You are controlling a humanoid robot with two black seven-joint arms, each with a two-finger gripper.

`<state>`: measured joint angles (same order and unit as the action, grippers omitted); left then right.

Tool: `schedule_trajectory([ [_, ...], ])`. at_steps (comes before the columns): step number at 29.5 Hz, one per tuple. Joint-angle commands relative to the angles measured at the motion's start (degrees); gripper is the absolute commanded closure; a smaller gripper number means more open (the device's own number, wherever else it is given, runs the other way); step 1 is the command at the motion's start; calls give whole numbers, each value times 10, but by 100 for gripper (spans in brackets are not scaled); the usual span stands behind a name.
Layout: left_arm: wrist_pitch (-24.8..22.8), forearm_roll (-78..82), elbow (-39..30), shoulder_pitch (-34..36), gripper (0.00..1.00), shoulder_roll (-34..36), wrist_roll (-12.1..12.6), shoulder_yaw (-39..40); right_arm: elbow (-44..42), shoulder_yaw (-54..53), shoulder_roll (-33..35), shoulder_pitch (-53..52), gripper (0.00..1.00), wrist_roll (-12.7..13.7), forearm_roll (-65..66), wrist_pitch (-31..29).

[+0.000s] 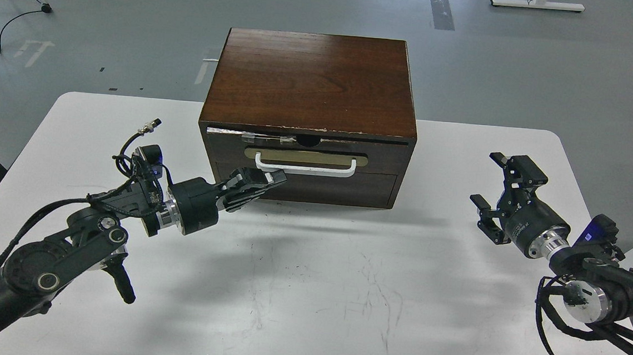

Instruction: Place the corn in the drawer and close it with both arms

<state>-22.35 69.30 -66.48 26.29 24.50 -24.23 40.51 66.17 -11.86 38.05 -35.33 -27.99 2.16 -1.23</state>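
The drawer (387, 159) sits pushed in, its dark brown front almost flush with the wooden cabinet (312, 82). Its white bar handle (306, 170) lies over the beige slot. The corn is hidden from view. My left gripper (273, 179) has its fingers together, and its tip is at the cabinet front just below the left end of the handle. My right gripper (488, 178) is open and empty, above the table well to the right of the cabinet.
The cabinet stands at the back middle of a white table (309, 288). The plain dark panel (343, 189) lies below the drawer. Grey floor with cables and a desk foot lies beyond the table.
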Motion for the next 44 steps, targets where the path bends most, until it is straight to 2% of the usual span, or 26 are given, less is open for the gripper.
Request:
schedule_trajectory([
  [1, -32, -1, -5, 0, 100, 1, -1, 0, 1, 0, 0, 0, 0, 0, 0, 0],
  [11, -57, -14, -29, -9, 100, 25, -6, 0, 0, 0, 0, 0, 0, 0, 1, 0],
  [17, -57, -21, -97, -38, 100, 57, -10, 2, 0, 0, 0, 0, 0, 0, 1, 0],
  [19, -57, -42, -122, -48, 100, 68, -19, 3, 0, 0, 0, 0, 0, 0, 1, 0],
  [20, -57, -54, -130, -52, 96, 71, -25, 4, 1, -1, 0, 0, 0, 0, 1, 0],
  [21, -57, -78, -147, -61, 66, 77, -34, 7, 0, -1, 0, 0, 0, 0, 1, 0],
  [23, -57, -120, -175, -73, 18, 93, -38, 11, 0, -1, 0, 0, 0, 0, 1, 0],
  [25, -57, -160, -196, -77, 2, 109, -38, 16, 0, -4, 0, 0, 0, 0, 1, 0],
  [35, -52, -283, -200, -115, 2, 125, -38, 94, -3, -23, 0, 0, 0, 0, 1, 0],
  [39, 35, -362, -190, -156, 2, 127, -38, 120, -3, -24, -3, 0, 0, 0, 1, 0],
  [44, 49, -443, -154, -204, 2, 114, -38, 157, -3, -24, -9, 1, 0, 0, 0, 0],
])
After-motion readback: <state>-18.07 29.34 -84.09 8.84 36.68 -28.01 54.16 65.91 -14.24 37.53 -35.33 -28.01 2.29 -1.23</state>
